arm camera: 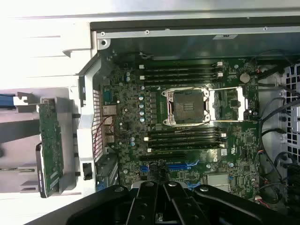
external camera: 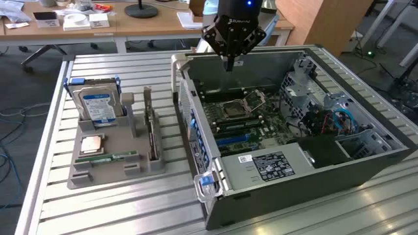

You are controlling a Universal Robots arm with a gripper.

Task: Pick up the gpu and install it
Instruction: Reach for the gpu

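We read the exterior view as a dial, with 6 o'clock nearest us. Closest lies the slatted desk (external camera: 98,210), which carries the open case (external camera: 307,181). The labelled power supply (external camera: 267,166) sits at the case's 6 o'clock end.

At 9 o'clock of the case, just beside it, sits a grey holder (external camera: 85,178). A green memory stick (external camera: 107,158) lies across the holder's near part. A processor (external camera: 91,143) lies flat just at 12 o'clock of the stick's end.

The gpu (external camera: 152,132) stands on edge in a slot along the holder's 3 o'clock side, its length running from 6 to 12 o'clock. Nothing touches it, and a gap separates it from the case. A hard drive (external camera: 98,105) with a blue-white label stands upright at the holder's 11 o'clock corner, between blue rails.

Inside the case we see the motherboard (external camera: 242,122), with blue slots toward 6 o'clock. The open socket (external camera: 235,106) lies farther back, between rows of memory slots. Cables (external camera: 339,120) bunch at 3 o'clock.

The fingers (external camera: 229,64) hang over the case's open inside, pointing straight down. They are pressed together and hold nothing. They are well apart from the gpu, which lies at their 8 o'clock.

Farthest, at 12 o'clock, a wooden desk (external camera: 130,24) bears small boxes.
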